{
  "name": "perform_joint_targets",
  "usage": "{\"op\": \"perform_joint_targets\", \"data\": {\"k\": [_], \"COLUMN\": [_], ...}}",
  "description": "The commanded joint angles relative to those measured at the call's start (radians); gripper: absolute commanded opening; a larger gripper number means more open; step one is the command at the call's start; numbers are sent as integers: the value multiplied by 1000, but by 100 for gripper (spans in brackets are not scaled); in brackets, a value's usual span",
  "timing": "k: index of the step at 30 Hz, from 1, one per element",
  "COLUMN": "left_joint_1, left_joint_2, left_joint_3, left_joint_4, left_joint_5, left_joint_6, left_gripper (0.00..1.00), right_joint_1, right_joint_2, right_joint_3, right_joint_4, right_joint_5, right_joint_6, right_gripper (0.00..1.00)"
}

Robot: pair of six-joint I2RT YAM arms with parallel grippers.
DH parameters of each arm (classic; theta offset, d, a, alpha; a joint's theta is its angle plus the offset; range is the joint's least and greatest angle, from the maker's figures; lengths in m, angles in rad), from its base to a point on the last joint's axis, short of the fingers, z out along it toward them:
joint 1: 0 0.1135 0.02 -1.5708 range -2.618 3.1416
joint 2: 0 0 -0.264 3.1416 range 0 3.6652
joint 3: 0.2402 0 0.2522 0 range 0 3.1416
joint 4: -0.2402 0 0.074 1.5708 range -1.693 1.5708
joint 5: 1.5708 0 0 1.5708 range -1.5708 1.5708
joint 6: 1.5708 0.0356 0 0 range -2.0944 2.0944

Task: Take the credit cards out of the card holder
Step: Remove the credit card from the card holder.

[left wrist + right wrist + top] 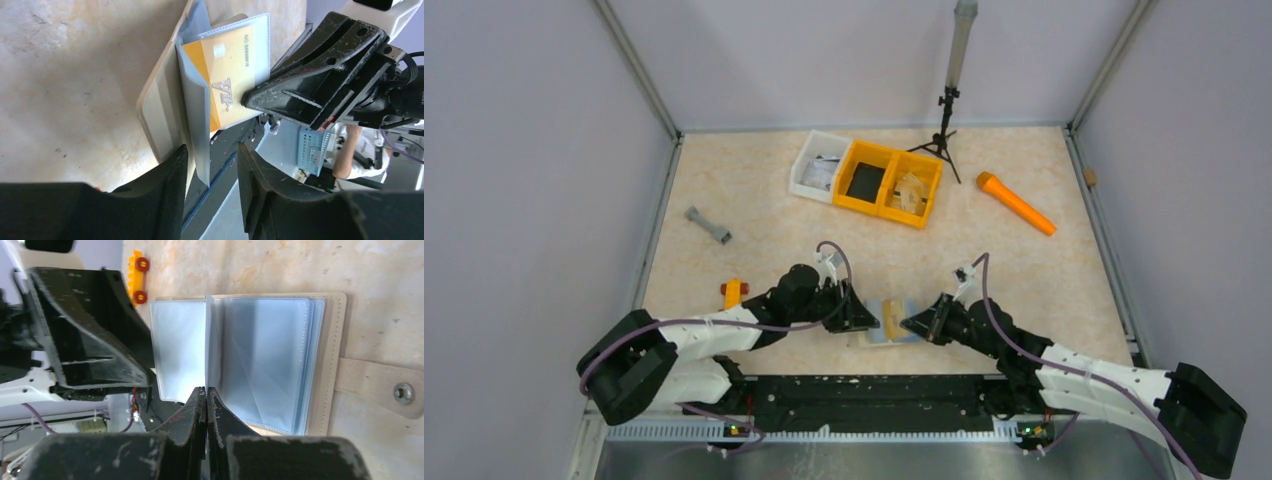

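Observation:
The card holder (891,322) lies open on the table between my two grippers. In the right wrist view it shows pale blue plastic sleeves (265,355) in a beige cover with a snap strap (395,390). My right gripper (206,390) is shut on the near edge of one sleeve, which stands upright. In the left wrist view a yellow VIP card (227,75) sits inside a clear sleeve. My left gripper (212,155) is open around the edge of a grey sleeve (197,120), which lies close to the left finger. From above, the left gripper (864,318) and right gripper (914,323) flank the holder.
A white bin (819,165) and two yellow bins (889,182) stand at the back. An orange tool (1016,203) lies at the back right, a grey dumbbell-shaped part (708,225) at the left, and a small yellow toy with red wheels (733,292) beside my left arm. A tripod (944,125) stands behind the bins.

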Motion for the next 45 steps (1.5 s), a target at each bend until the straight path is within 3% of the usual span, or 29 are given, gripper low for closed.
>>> {"op": "perform_joint_targets", "data": {"k": [1,4,6,11,17,30,45], "left_joint_1": [1,0,0,-16,-78,-57,-43], "left_joint_2": [-142,-257,-304,-266,-101,130,119], "left_joint_3": [74,105,117,113,151,69,29], "left_joint_4": [-258,-428,-460,-283,-132,215,236], "left_joint_5": [-120,-206,-203,-44,-23,-35,-53], "left_joint_6": [91,137,153,101,62,-39,-65], "left_gripper": [44,46,46,46,46,45,46], "right_joint_1": [-9,-8,-9,-8,-9,-9,-8], "right_joint_2": [-3,7,19,70,96,0,-86], "right_joint_3": [53,64,65,74,81,72,71], "right_joint_4": [-53,-70,-60,-25,-7,-17,-45], "right_joint_5": [47,49,46,32,22,18,18], "right_joint_6": [-28,-45,-47,-50,-48,-27,-20], "right_gripper": [0,0,0,0,0,0,0]}}
